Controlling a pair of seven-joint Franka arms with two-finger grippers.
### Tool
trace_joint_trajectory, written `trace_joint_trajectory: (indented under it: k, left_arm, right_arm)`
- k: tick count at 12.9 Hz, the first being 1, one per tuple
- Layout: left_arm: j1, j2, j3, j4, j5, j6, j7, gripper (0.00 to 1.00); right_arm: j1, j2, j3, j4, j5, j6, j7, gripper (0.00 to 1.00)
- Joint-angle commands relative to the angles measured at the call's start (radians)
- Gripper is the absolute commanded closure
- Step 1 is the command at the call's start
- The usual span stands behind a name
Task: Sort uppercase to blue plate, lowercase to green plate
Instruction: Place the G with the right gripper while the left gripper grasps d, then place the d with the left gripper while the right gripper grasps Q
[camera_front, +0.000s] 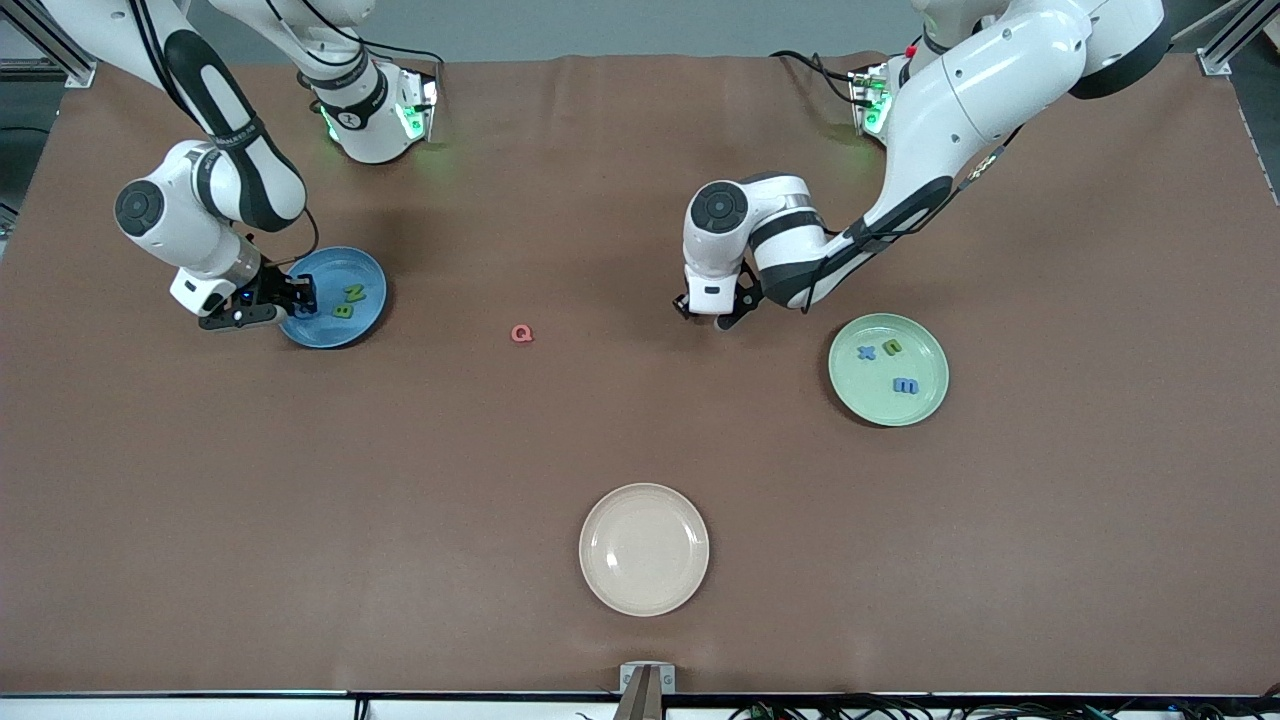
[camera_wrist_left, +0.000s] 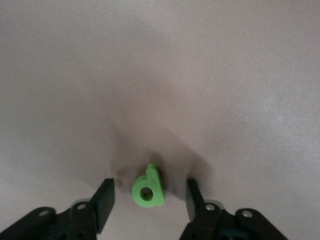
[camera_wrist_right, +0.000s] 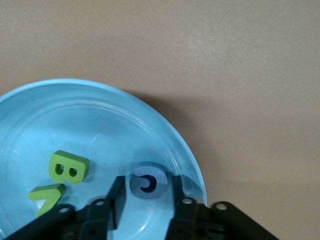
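The blue plate (camera_front: 333, 297) lies toward the right arm's end and holds a green B (camera_front: 343, 310) and a green N (camera_front: 355, 293). My right gripper (camera_wrist_right: 147, 195) is low over that plate's rim and open. A blue G (camera_wrist_right: 148, 181) lies on the plate between its fingers with slim gaps either side. My left gripper (camera_wrist_left: 149, 199) is down at the table beside the green plate (camera_front: 935, 400) and open. A green p (camera_wrist_left: 148, 187) stands loose between its fingers. The green plate holds a blue x (camera_front: 866, 352), a green c-like letter (camera_front: 892, 347) and a blue m (camera_front: 905, 385). A red Q (camera_front: 521, 334) lies on the table between the two plates.
A cream plate (camera_front: 644, 549) sits nearest the front camera, mid-table. Brown cloth (camera_front: 300, 520) covers the whole table. The arms' bases (camera_front: 375, 110) stand along the table's edge farthest from the front camera.
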Motion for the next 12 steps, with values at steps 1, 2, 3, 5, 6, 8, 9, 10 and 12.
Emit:
trace_joint_trajectory:
  k: [1, 2, 3, 5, 6, 8, 9, 10, 12]
  left_arm:
    - [-0.002, -0.003, 0.002, -0.024, -0.014, 0.006, -0.007, 0.55]
    - [-0.002, -0.003, 0.002, -0.024, -0.011, 0.006, -0.006, 0.63]
    - [-0.001, -0.003, 0.002, -0.023, -0.011, 0.006, -0.004, 0.70]
    - [-0.002, -0.003, 0.009, -0.020, 0.000, 0.008, -0.003, 0.82]
    - [0.001, -0.007, 0.009, -0.019, 0.001, 0.007, 0.000, 0.87]
    - [0.018, -0.018, 0.008, -0.018, 0.001, 0.007, 0.006, 0.92]
    - [0.025, -0.033, 0.006, -0.018, 0.001, 0.006, 0.011, 0.92]
    - [0.054, -0.052, -0.001, -0.018, 0.001, 0.005, 0.025, 0.93]
    - [0.186, -0.081, -0.096, -0.024, 0.001, -0.009, 0.080, 0.93]
  right_arm:
    - [-0.013, -0.013, 0.012, 0.017, -0.001, -0.011, -0.013, 0.00]
    - [-0.013, -0.037, 0.012, 0.047, -0.001, -0.096, -0.010, 0.00]
    - [-0.012, -0.074, 0.015, 0.093, -0.001, -0.217, 0.017, 0.00]
    - [0.025, -0.139, 0.028, 0.211, -0.004, -0.486, 0.164, 0.00]
    - [0.068, -0.156, 0.028, 0.265, -0.004, -0.585, 0.247, 0.00]
    - [0.173, -0.163, 0.039, 0.354, -0.004, -0.706, 0.472, 0.00]
    - [0.236, -0.162, 0.044, 0.360, -0.003, -0.699, 0.588, 0.00]
    - [0.319, -0.156, 0.044, 0.374, -0.001, -0.677, 0.713, 0.00]
    - [0.449, -0.107, 0.045, 0.376, 0.011, -0.558, 0.924, 0.00]
